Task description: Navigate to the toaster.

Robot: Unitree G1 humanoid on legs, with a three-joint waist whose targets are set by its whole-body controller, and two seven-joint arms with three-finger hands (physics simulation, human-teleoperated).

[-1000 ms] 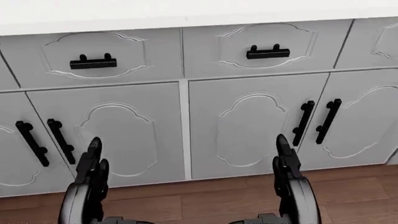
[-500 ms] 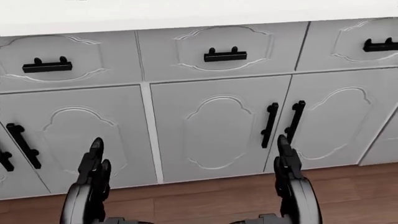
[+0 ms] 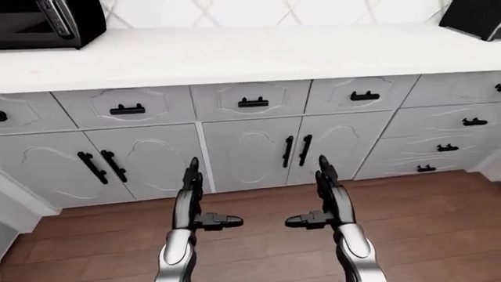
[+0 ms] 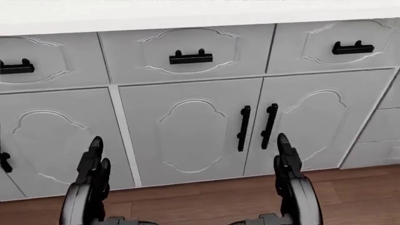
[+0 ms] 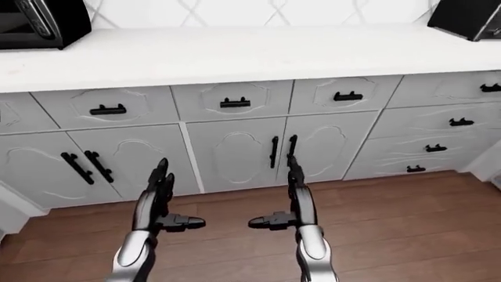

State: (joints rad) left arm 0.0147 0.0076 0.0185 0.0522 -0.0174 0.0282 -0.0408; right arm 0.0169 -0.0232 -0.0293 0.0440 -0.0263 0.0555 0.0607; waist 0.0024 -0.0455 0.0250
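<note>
Both hands are held out empty with the fingers extended and spread: the left hand [image 3: 190, 197] and the right hand [image 3: 329, 197] hang over the wooden plank floor [image 3: 439, 217], each with one finger projecting sideways toward the other hand. Nothing is grasped by either.

Only the lower cabinet run is shown in the head view: pale grey doors [image 4: 187, 136] with raised, scalloped panel mouldings, drawer fronts [image 4: 184, 54] above them, and matte black bar handles [image 4: 255, 127], which are seen just left of and above the right hand.

More is covered by the two eye views. A smooth white countertop [image 3: 258, 56] is seen above both hands, backed by a white wall with a diagonal tile pattern. A black box-shaped appliance [image 3: 47, 22] is cut off at the top left corner, well above and left of the left hand; whether it is the toaster cannot be told. A second black object [image 5: 470, 17] is cut off at the top right corner, well above and right of the right hand.
</note>
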